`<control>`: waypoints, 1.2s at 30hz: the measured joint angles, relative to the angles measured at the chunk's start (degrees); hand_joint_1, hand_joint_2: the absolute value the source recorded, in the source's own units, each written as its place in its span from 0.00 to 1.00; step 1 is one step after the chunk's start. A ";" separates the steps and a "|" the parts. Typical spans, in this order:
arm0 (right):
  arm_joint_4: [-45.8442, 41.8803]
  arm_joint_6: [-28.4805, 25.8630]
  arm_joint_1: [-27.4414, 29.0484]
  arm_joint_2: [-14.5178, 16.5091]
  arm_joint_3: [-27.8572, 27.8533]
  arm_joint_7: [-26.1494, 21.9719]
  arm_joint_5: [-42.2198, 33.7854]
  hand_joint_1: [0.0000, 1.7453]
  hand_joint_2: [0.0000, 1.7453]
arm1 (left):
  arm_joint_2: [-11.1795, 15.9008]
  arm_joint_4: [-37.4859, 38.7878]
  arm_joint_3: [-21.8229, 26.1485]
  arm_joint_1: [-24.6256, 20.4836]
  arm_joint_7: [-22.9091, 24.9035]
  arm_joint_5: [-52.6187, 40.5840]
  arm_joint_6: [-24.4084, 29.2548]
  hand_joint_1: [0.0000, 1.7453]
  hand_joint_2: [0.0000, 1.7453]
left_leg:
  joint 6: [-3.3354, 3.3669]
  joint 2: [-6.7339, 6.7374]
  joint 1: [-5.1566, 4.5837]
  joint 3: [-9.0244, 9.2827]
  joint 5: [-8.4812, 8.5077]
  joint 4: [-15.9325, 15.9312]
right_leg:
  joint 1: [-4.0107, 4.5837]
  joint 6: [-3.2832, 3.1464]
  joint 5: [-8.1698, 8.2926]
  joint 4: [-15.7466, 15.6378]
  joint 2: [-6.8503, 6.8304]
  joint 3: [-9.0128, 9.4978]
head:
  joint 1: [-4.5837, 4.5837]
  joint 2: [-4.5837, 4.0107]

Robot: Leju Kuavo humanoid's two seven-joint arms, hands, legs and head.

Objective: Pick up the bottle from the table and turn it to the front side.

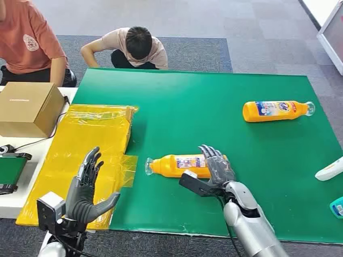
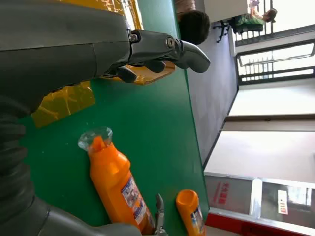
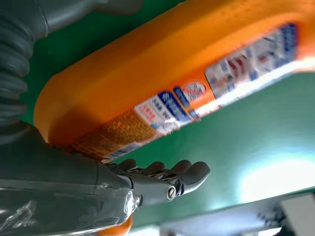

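- right hand [image 1: 216,170] is draped over the base end of the near orange bottle [image 1: 178,165], fingers spread, can't tell if it's actually gripping
- left hand [image 1: 87,187] is spread wide, holding nothing, left of that bottle over the yellow sheet [image 1: 87,142]

bottle [image 1: 182,165]: orange body, clear cap, white label with blue and red print
second bottle [image 1: 275,111]: orange, clear cap, label in blue, white and red
tabletop mat [image 1: 210,112]: plain bright green
plastic sheet [image 1: 87,144]: translucent yellow, glossy
box [image 1: 26,107]: plain brown cardboard
right hand [image 1: 216,168]: dark grey fingers, dark grey thumb, silver arm behind
left hand [image 1: 87,184]: dark grey fingers, grey ribbed cover at the wrist
floor [image 1: 243,32]: grey carpet, a darker grey band by the tabletop
nearer person's shirt [image 1: 30,37]: salmon orange with a pale badge
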 joint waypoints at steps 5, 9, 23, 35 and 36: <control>-7.17 9.19 3.77 -0.09 -0.62 -4.90 -15.80 0.00 1.00 | 0.14 0.00 0.09 0.48 -1.13 0.80 0.12 0.00 1.00 | 0.00 -0.01 0.00 0.00 0.00 0.00 | 0.00 -0.02 -0.02 0.00 -0.03 0.01 | -0.01 0.00; -13.99 13.79 7.53 -0.49 -0.90 -7.77 -27.65 0.00 1.00 | 0.45 0.02 0.14 0.77 -2.05 1.28 -0.11 0.00 1.00 | 0.00 -0.01 0.00 -0.03 -0.01 0.00 | 0.01 -0.02 -0.03 0.00 -0.02 -0.01 | -0.02 0.01; -22.99 14.66 11.48 -2.14 -1.18 -9.82 -34.30 0.00 1.00 | 1.11 0.09 0.17 0.93 -3.07 1.95 -0.36 0.00 1.00 | 0.02 -0.01 -0.01 -0.03 -0.01 0.00 | -0.01 -0.02 -0.02 0.00 -0.02 0.00 | -0.01 0.00; -23.80 12.42 11.81 -2.21 -1.07 -8.94 -31.00 0.00 1.00 | 1.35 0.09 0.20 0.95 -3.08 1.95 -0.36 0.00 1.00 | 0.02 -0.01 -0.01 -0.03 -0.02 0.00 | -0.01 -0.01 -0.02 0.00 -0.03 0.01 | -0.01 0.01; -23.80 12.22 11.80 -2.22 -1.06 -8.85 -30.72 0.00 1.00 | 1.37 0.09 0.20 0.95 -3.08 1.95 -0.36 0.00 1.00 | 0.02 -0.01 -0.01 -0.03 -0.02 0.00 | -0.01 -0.01 -0.02 0.00 -0.03 0.01 | -0.01 0.01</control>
